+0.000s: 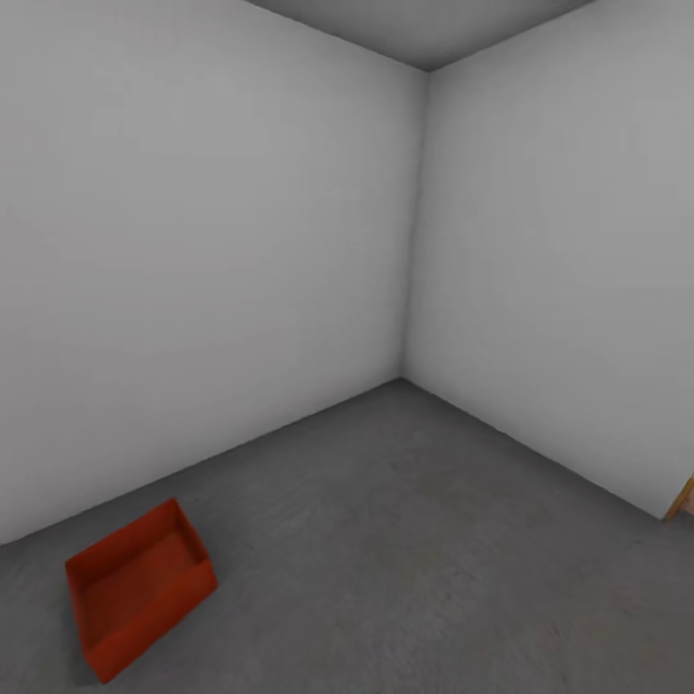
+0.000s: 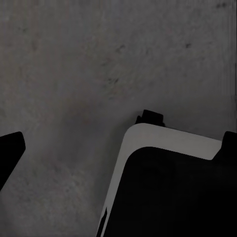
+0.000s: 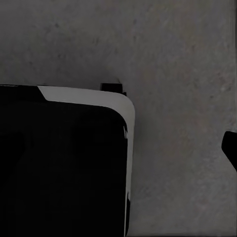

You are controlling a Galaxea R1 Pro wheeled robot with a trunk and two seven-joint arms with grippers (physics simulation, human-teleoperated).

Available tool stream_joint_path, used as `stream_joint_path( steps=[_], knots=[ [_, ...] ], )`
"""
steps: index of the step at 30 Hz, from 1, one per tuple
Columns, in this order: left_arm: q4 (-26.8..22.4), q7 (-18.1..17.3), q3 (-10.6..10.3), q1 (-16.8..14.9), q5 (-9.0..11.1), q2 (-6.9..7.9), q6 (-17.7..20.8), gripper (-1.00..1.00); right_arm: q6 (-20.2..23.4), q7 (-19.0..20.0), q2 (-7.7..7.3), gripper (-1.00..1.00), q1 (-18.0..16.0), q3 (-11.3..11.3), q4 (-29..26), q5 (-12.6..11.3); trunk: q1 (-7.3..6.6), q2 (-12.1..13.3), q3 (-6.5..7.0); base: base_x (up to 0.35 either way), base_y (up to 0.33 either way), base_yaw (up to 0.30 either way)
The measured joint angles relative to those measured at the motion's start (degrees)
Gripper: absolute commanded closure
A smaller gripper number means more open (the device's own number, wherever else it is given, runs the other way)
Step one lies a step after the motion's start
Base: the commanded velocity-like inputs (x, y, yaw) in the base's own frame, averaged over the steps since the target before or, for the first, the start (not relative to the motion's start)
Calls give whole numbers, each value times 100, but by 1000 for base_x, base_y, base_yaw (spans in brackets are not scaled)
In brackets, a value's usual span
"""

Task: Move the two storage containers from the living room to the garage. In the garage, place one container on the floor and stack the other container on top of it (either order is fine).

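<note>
One orange-red storage container (image 1: 140,588) sits upright and empty on the dark grey garage floor (image 1: 414,540), close to the white wall, at the lower left of the head view. In the left wrist view my left gripper (image 2: 118,145) hangs over bare floor, its dark fingertips (image 2: 10,153) wide apart with nothing between them. My right gripper (image 3: 118,148) also hangs over the floor, one dark fingertip (image 3: 231,148) at the frame's edge and nothing in its grasp. Neither gripper is near the container.
Two plain white walls meet in a corner (image 1: 413,289) ahead under a grey ceiling. A strip of wooden door frame (image 1: 682,496) shows at the right edge. My black-and-white base (image 2: 168,187) (image 3: 64,163) lies under both wrists.
</note>
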Motion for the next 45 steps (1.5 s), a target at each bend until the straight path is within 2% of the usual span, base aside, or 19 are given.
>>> stream_joint_path(
  steps=[45],
  knots=[
    [0, 2, 41, 0, 10, -14, -1, -100, -10, -26, 0, -100, 0, -28, -1, -51, 0, 0, 0, 0, 0, -298]
  ],
)
